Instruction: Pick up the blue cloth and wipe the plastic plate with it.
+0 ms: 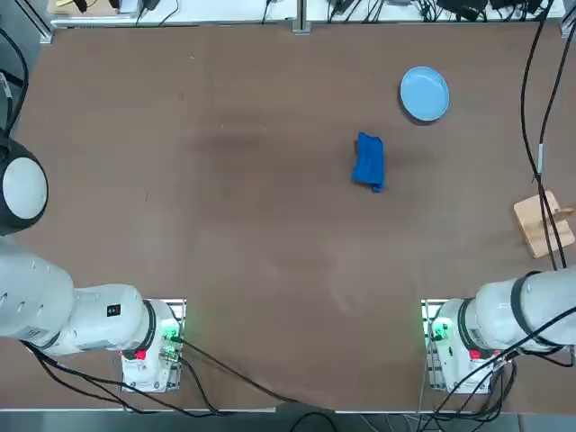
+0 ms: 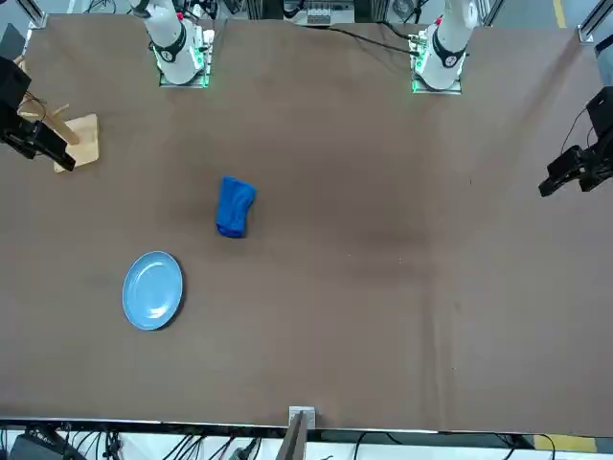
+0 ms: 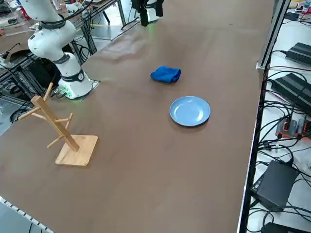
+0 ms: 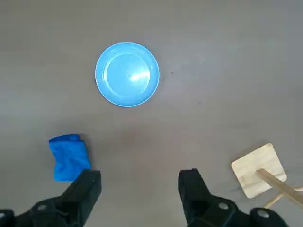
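Wrist view shows right gripper (image 4: 140,189): spread, empty.

Brown table (image 1: 225,225) is taking up most of every view. Wooden peg stand (image 3: 63,133) is sitting near the table's edge on the robot's right: flat square base, tilted stem, short pegs sticking out sideways. It is also showing in the top view (image 1: 543,223), front view (image 2: 72,136) and wrist view (image 4: 262,171). Black cables (image 3: 284,104) and dark boxes (image 3: 277,184) are lying off the table's far edge.
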`<control>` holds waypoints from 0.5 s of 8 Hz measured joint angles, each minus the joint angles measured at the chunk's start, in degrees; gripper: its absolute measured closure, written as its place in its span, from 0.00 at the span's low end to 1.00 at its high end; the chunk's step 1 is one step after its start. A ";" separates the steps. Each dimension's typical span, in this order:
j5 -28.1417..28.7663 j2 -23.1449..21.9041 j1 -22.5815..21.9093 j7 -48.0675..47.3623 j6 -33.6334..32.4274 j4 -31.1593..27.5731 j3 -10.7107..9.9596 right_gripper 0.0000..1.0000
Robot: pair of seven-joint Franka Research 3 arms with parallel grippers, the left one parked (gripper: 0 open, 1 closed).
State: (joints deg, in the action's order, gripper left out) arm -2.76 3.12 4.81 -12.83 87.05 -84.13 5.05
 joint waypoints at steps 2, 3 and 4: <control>0.07 0.02 0.00 0.00 0.00 0.00 -0.10 0.00; 0.09 0.02 0.00 0.00 0.00 0.00 -0.10 0.00; 0.39 0.02 0.00 0.00 0.02 0.01 -0.11 0.00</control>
State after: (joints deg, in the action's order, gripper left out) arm -2.37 3.14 4.81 -12.83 87.07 -84.12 4.94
